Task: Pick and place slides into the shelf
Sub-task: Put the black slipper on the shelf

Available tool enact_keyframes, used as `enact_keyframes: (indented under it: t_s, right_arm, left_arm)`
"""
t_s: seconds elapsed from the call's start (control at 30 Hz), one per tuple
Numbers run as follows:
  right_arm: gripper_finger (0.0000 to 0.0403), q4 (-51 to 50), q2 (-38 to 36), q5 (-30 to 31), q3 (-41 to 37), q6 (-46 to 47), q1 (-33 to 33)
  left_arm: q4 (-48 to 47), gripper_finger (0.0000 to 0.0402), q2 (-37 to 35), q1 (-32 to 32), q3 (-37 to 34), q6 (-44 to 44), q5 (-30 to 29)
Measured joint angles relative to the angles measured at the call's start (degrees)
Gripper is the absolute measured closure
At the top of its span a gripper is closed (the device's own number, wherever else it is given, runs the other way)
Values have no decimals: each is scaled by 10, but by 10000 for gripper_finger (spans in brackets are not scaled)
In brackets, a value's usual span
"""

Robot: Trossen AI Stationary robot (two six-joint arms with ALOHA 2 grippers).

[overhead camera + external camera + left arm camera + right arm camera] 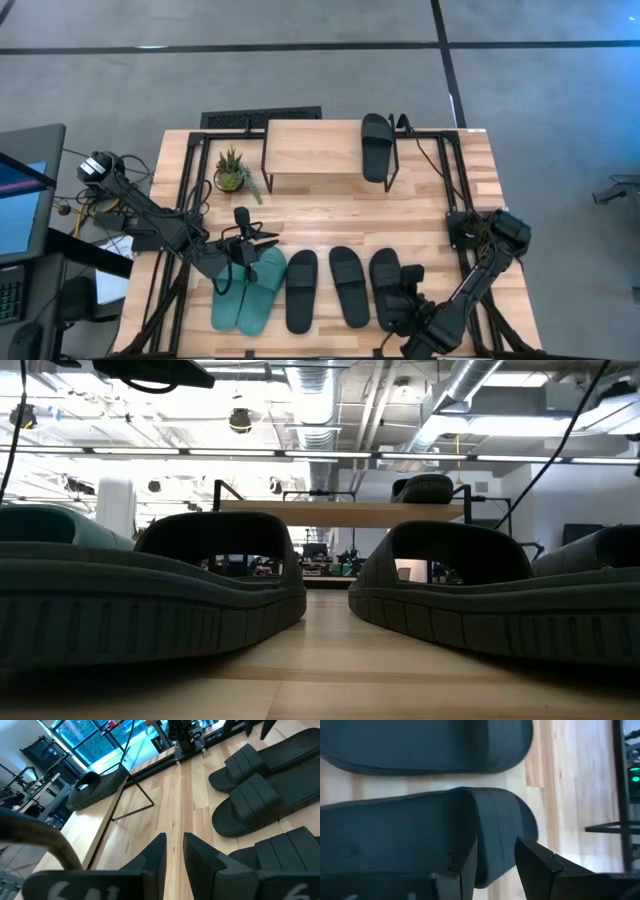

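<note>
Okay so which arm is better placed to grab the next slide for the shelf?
The right. The right gripper sits directly over the rightmost black slide, its fingers parted at that slide's edge. The left gripper hovers by the teal pair, fingers nearly together. One slide is already on the shelf.

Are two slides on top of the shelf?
No, only one black slide lies on the shelf; the others lie on the table.

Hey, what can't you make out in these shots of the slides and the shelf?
- Right hand: high view, its arm hides whether it grips the rightmost black slide.
- Low view: two near slides block the table; the shelf shows above them.
- Right wrist view: table edge cut off, blurred.
</note>
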Motion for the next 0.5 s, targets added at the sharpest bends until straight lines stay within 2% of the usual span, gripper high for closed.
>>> enact_keyframes:
  t_s: [0.5]
  right_arm:
    - [282, 2, 57, 0, 0, 6, -6]
  left_arm:
    - [0, 346, 0, 0, 0, -17, 2]
